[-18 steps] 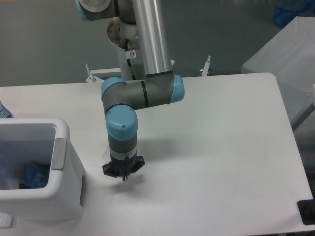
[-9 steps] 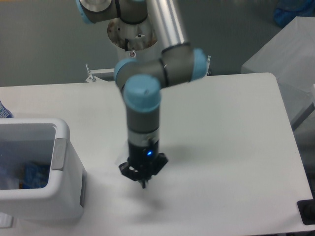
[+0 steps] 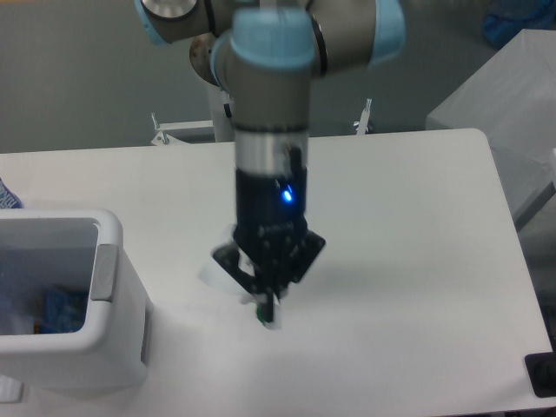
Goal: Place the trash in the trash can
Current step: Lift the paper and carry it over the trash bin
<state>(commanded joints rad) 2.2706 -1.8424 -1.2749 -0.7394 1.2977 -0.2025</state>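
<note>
My gripper [image 3: 268, 306] hangs above the middle of the white table, pointing down, with a blue light on its wrist. Its fingers are shut on a pale, translucent piece of trash [image 3: 215, 271], which looks like a crumpled clear wrapper. The piece sticks out to the left of the fingers, and a small green bit shows just below the fingertips. The trash can [image 3: 109, 233], a white bin with a thick rim and a grey side panel, stands at the lower left, well left of the gripper. Blue items lie inside it. The crumpled wrapper is in the gripper's fingers.
A grey box [image 3: 512, 104] stands off the table's right side. A black object [image 3: 542, 375] sits at the lower right corner. A blue-patterned thing [image 3: 7, 195] pokes in at the left edge. Metal brackets [image 3: 162, 132] stand at the table's far edge.
The gripper has risen from the table surface and shifted right, toward the camera. The pale piece of trash now shows between its fingers.
</note>
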